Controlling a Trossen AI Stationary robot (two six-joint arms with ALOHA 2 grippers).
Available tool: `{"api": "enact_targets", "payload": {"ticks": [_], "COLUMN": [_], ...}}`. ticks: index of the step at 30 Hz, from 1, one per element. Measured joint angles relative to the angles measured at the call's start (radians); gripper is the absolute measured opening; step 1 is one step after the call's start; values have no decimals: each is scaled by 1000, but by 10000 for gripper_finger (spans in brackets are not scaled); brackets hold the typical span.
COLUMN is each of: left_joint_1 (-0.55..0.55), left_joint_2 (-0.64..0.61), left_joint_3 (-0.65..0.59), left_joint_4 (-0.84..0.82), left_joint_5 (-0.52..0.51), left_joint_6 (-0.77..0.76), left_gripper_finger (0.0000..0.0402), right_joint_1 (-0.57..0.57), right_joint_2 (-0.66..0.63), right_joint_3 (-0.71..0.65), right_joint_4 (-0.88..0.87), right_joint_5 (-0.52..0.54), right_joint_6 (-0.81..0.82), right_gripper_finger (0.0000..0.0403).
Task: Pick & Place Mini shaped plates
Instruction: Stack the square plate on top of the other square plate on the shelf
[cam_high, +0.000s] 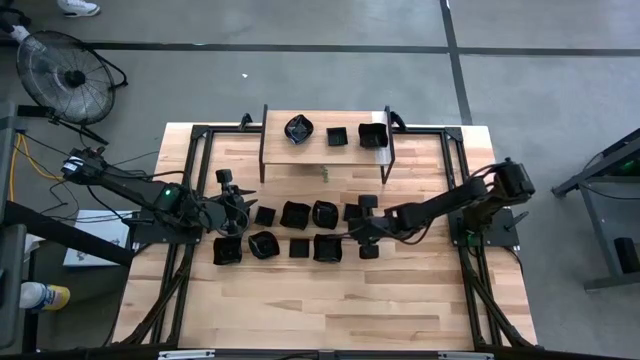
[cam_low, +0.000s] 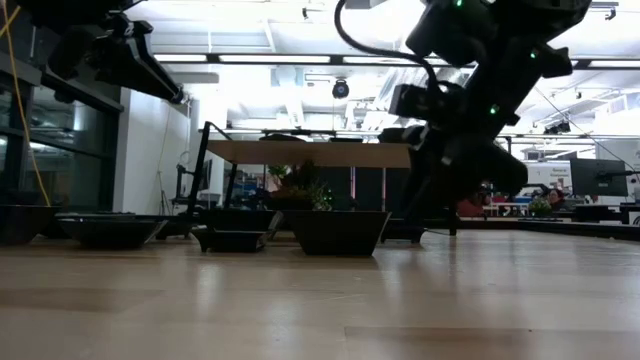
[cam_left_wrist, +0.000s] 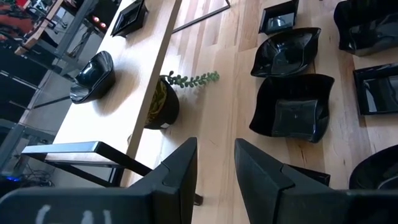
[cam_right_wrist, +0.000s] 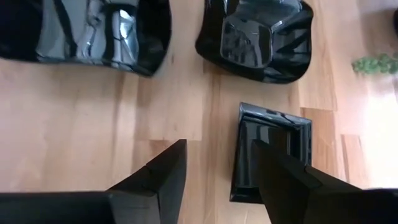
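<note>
Both arms are dark, built of slim black links joined by bulkier rounded joint housings. The left arm (cam_high: 150, 188) carries a small green light on a housing partway along it and pale markings near its base, where thin cables trail off. The right arm (cam_high: 450, 205) ends at a blocky black base with a boxy shoulder. From table level the right arm shows several green pin lights and a looping black cable above its wrist. The left gripper (cam_left_wrist: 214, 171) has two matte black wedge-shaped fingers (cam_left_wrist: 180, 171), flat-faced and angular. The right gripper (cam_right_wrist: 214, 180) has the same tapered black fingers (cam_right_wrist: 155, 177).
</note>
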Motion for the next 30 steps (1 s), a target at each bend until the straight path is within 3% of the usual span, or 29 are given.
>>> {"api": "enact_targets", "payload": {"ticks": [17, 30], "left_joint_1": [0, 0], "left_joint_2": [0, 0], "left_joint_3": [0, 0], "left_joint_4": [0, 0], "left_joint_5": [1, 12], "left_joint_6": [0, 0], "left_gripper_finger": [103, 103], "right_joint_1": [-11, -13], "right_joint_2": [83, 87], "right_joint_3": [0, 1], "right_joint_4": [42, 40], "right_joint_5": [83, 106], "right_joint_6": [-3, -48], "right_gripper_finger": [160, 120]}}
